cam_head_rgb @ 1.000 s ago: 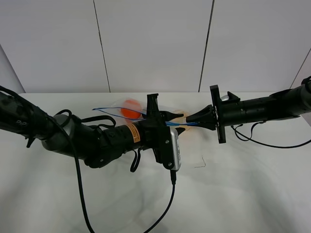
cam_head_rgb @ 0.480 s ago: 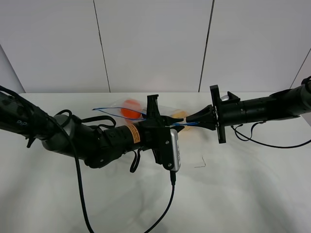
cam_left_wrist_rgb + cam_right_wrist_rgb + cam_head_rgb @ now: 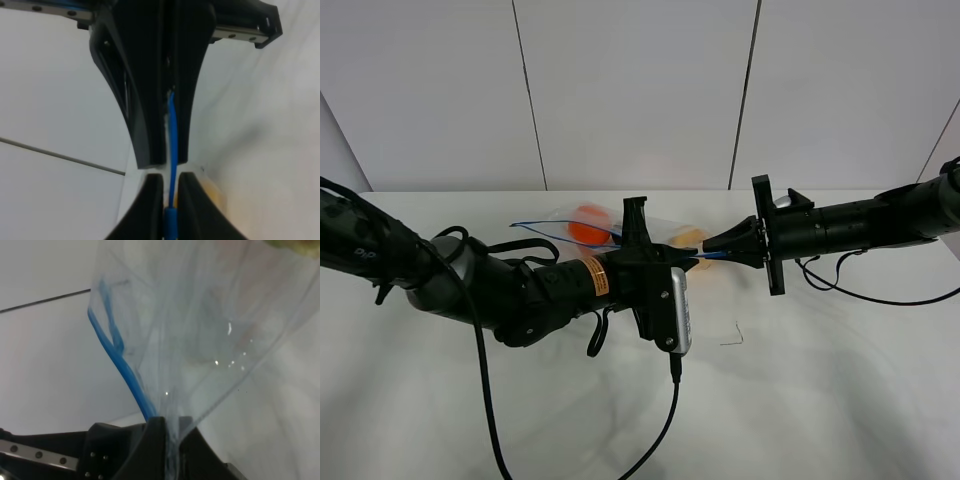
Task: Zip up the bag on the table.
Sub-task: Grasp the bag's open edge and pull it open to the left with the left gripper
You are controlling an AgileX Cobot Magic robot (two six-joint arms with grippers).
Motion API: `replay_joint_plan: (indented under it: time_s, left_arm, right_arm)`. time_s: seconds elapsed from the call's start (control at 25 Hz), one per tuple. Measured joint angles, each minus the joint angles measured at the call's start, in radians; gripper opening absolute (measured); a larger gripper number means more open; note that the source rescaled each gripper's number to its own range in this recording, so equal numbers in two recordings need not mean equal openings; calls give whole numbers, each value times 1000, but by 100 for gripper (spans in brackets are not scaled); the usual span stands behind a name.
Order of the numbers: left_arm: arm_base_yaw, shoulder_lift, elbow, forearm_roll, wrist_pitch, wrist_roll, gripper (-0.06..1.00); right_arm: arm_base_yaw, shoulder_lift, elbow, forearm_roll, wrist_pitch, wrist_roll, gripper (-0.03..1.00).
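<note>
Two black grippers are seen tip to tip above the far middle of the large, smooth white tabletop [image 3: 820, 380]; between them the blue zipper strip [image 3: 171, 125] of the clear, crinkly plastic zip bag [image 3: 215, 340] is drawn taut. The strip's long axis is laid side to side in the exterior high view, in line with both arms. The right gripper [image 3: 714, 250] is clamped on the bag's end corner, its fingers pressed together on the plastic. The left gripper [image 3: 167, 160] is pinched flat on the strip just beside it, fingers closed with the blue line running between them. Most of the bag is spread away behind the left gripper, toward the left of the exterior view; round orange produce [image 3: 586, 226] and pale yellow produce [image 3: 691, 238] are seen through it. At that far end the strip appears parted into two strands, so the unsealed length is judged to lie there; the left gripper, being the one on the strip, would need to be drawn that way while the right one anchors the corner. Both arms are held low and nearly level; whether the bag's underside rests on the table cannot be told.
</note>
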Motion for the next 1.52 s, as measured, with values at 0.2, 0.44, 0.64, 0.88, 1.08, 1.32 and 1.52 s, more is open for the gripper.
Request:
replay_joint_plan:
  time_s: [0.2,0.44,0.64,0.88,1.08,1.32,1.52]
  left_arm:
    - [34,-5,12,-17,-2,54,0]
    - [97,-78,94,-28,1,78,0]
    - [171,-132,134,-27,7,79,0]
    - [289,-134,136,-26,49,79,0]
    - [384,-134,138,-26,80,79,0]
    - [447,-134,139,-19,100,79,0]
    - [487,-134,139,-19,104,79,0]
  right_arm:
    - [0,0,0,15,-6,0,0]
    - [1,0,0,14,2,0,0]
    - [3,0,0,16,8,0,0]
    - [3,0,0,19,1,0,0]
    - [3,0,0,20,1,0,0]
    - [3,0,0,23,1,0,0]
    - [3,0,0,23,1,0,0]
